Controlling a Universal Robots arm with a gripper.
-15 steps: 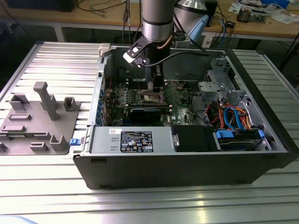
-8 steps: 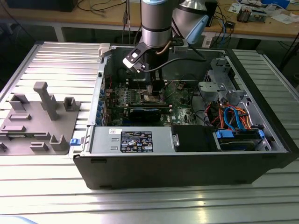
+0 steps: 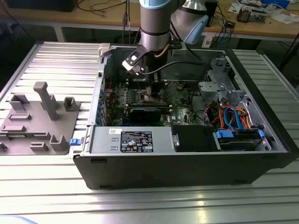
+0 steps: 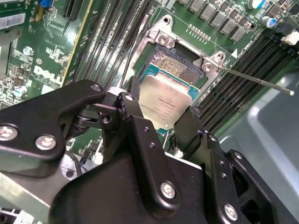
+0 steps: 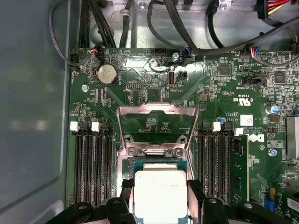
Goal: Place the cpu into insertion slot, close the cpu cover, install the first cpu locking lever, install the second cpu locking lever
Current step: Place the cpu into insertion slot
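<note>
Second wrist view: the gripper (image 4: 161, 109) pinches the cpu (image 4: 168, 100) by opposite edges, over the insertion slot (image 4: 180, 65). First wrist view: the cpu cover (image 5: 156, 109) stands raised open just beyond that slot. Exterior view: the arm (image 3: 154, 23) hangs above the slot

Silvery metal cpu (image 4: 166, 105), matt black fingers (image 4: 188, 127)

Arm (image 3: 154, 23) vertical; hand (image 4: 161, 112) down, fingers (image 4: 140, 133) clamping cpu (image 5: 160, 196).

The gripper (image 5: 161, 201) pinches the cpu (image 5: 161, 193) over the insertion slot (image 5: 154, 154); the cpu cover (image 5: 156, 110) stands open beyond.
</note>
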